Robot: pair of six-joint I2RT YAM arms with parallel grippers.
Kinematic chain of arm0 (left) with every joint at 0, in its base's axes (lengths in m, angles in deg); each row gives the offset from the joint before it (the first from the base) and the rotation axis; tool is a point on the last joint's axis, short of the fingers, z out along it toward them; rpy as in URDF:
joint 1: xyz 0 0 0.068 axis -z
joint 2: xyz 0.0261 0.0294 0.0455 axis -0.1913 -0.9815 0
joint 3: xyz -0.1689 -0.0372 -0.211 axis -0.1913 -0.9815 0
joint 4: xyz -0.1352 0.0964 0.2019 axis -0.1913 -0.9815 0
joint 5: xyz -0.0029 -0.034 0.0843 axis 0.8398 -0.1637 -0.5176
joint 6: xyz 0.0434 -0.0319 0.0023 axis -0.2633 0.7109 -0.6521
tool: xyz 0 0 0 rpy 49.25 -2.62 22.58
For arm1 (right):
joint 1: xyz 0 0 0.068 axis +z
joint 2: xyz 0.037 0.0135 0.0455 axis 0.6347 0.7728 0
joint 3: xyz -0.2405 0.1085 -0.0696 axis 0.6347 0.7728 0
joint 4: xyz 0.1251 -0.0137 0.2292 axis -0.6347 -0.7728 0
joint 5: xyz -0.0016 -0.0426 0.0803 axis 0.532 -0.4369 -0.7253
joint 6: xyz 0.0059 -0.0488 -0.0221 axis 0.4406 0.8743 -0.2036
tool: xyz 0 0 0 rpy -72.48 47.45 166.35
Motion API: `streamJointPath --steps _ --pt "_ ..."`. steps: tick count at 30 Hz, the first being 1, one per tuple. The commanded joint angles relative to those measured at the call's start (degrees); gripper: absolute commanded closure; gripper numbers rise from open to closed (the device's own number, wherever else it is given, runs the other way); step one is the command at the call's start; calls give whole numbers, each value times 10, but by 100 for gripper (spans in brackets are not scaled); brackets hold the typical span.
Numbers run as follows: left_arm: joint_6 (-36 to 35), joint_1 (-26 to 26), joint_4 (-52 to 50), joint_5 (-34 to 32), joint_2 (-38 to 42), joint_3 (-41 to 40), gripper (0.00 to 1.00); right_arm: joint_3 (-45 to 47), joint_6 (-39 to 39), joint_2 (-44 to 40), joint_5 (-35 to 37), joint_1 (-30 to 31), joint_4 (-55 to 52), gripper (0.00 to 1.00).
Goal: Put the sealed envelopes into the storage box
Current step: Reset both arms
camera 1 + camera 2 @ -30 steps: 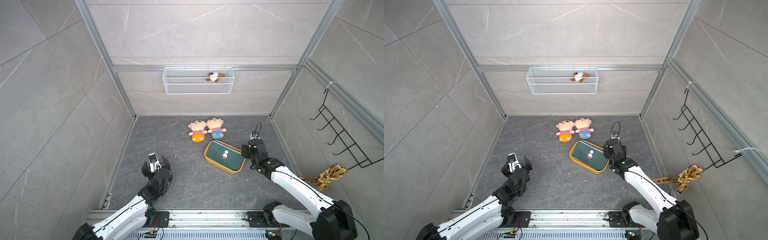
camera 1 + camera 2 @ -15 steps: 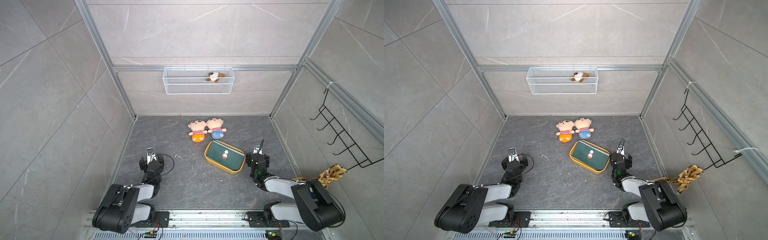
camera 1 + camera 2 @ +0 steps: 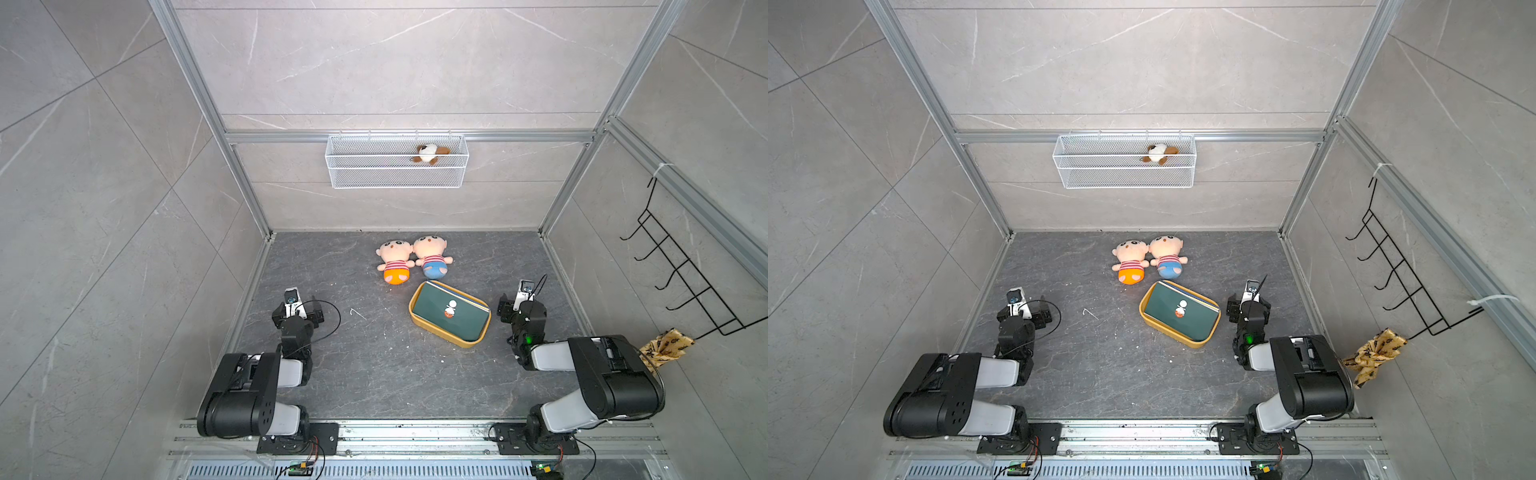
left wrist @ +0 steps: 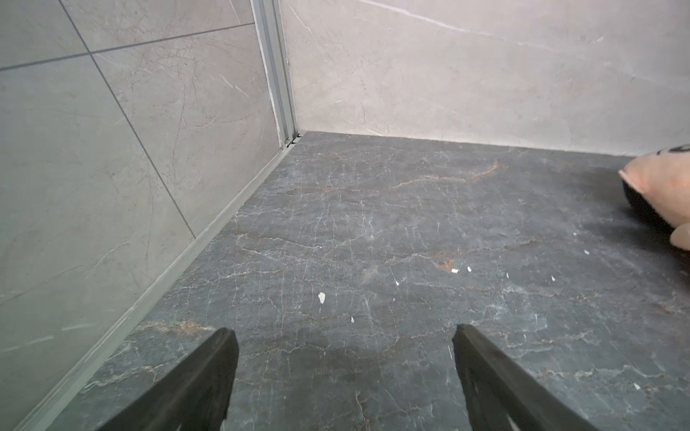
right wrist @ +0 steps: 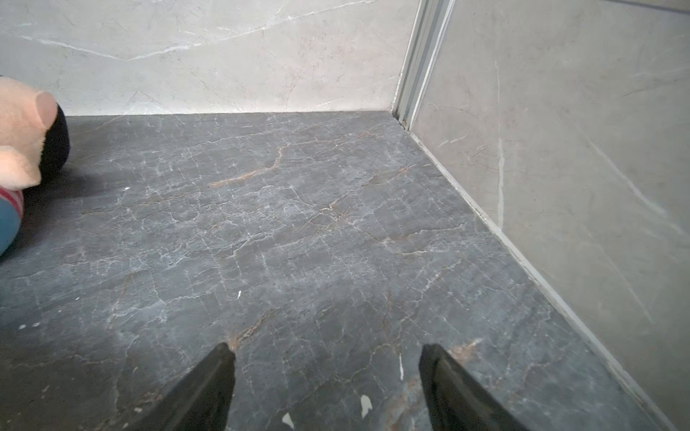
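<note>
The storage box (image 3: 436, 332) (image 3: 1166, 334) is a mustard-yellow tray lying on the dark floor right of centre. Inside it is a stack of sealed envelopes (image 3: 432, 305) (image 3: 1163, 307). The top one is dark green with a round seal sticker, and blue and yellow edges peek out at the far side. My left gripper (image 3: 297, 311) (image 4: 345, 332) sits low near the left wall, open over bare floor. To the right of the box, a short gap away, my right gripper (image 3: 517, 307) (image 5: 328, 349) is open with nothing between its fingers.
Two plush dolls (image 3: 395, 264) (image 3: 430, 257) lie just behind the box. A white wire basket (image 3: 397, 174) holding a small plush hangs on the back wall. On the right wall there is a black hook rack (image 3: 681, 282) with a yellow cloth (image 3: 665, 347).
Both arms have folded back toward the front rail. The right gripper drew away from the box's edge to its right side, and the left gripper moved toward the left wall.
</note>
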Motion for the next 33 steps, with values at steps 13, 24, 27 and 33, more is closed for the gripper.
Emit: streamJointPath --steps 13,24,27,33 --pt "53 -46 -7 72 -16 25 2 -7 -8 7 -28 -5 19 1" --pt "53 -46 -8 72 -16 26 2 -8 -8 6 -28 -4 17 1" --pt "54 -46 -9 71 -16 26 2 -8 -8 7 -29 -5 17 1" --pt "53 -46 -19 71 -18 32 2 -8 -8 6 -28 -5 16 1"
